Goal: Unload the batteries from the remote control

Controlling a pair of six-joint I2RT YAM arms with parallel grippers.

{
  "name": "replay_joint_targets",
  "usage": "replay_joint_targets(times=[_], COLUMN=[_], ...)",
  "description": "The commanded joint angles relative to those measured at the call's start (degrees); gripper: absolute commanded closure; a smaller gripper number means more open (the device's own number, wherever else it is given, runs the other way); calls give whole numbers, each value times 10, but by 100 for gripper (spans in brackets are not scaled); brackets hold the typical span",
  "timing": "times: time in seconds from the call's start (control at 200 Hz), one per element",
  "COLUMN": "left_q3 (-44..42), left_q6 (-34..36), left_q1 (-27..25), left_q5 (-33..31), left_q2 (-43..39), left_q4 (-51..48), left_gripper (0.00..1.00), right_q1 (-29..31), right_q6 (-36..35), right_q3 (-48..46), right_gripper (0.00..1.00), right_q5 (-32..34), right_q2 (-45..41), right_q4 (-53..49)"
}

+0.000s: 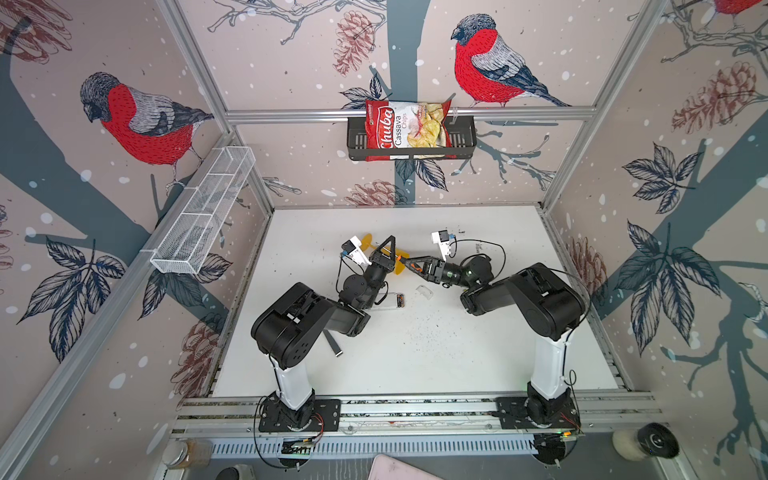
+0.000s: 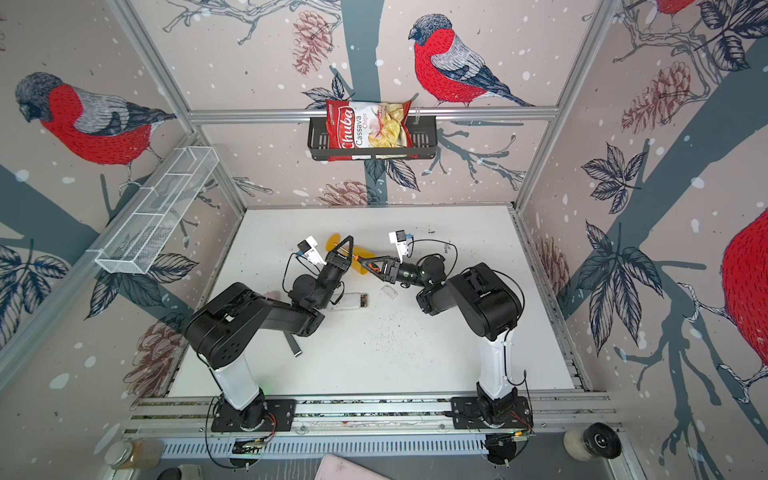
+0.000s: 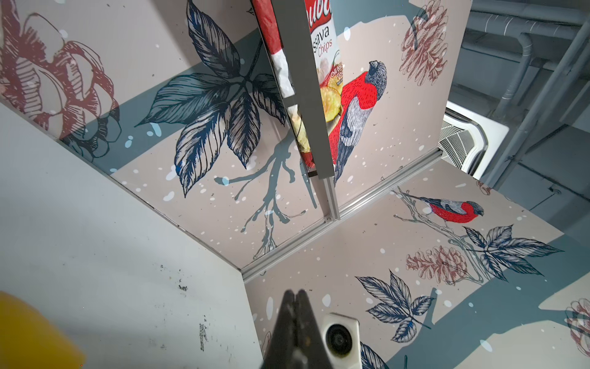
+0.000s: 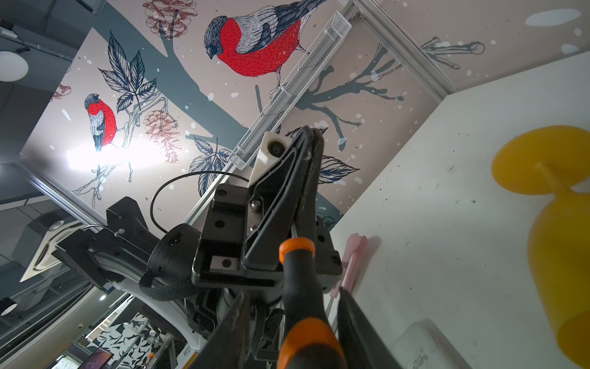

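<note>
We see the pale remote (image 1: 386, 301) lying flat on the desk (image 1: 415, 353), with black, orange-tipped batteries (image 1: 400, 300) seated in its open end.

Diffuse light from above. Both top views are bright and sharp, with soft shadows beneath the arms on the white table (image 1: 415, 365) and wide-angle stretching toward the edges. In the right wrist view, 1 glare patch (image 4: 105, 156) burns out the wall, and the nearby screwdriver (image 4: 306, 335) is soft. In the left wrist view, the left gripper (image 3: 295, 292) and the yellow object (image 3: 28, 332) are out of focus.
</note>
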Motion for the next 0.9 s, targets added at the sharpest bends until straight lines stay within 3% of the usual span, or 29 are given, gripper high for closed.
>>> replay_joint_targets(times=[0.0,0.21,0.505,0.695,0.895], left_q3=[0,16,19,18,11], left_q6=[20,13,14,14,18], left_q1=[0,3,3,0,-4], left_q5=[4,64,64,64,55], left_q2=[4,26,22,27,23], left_q4=[76,111,110,111,110], left_gripper=[100,100,100,100,100], right_q1=[-1,-3,-3,-4,-5], right_q6=[13,25,36,40,29], right_q3=[5,6,9,11,-2], right_gripper=[54,56,66,79,87], right_q5=[-17,-21,-14,5,28], right_q2=[9,17,25,28,21], right_q4=[70,93,108,117,117])
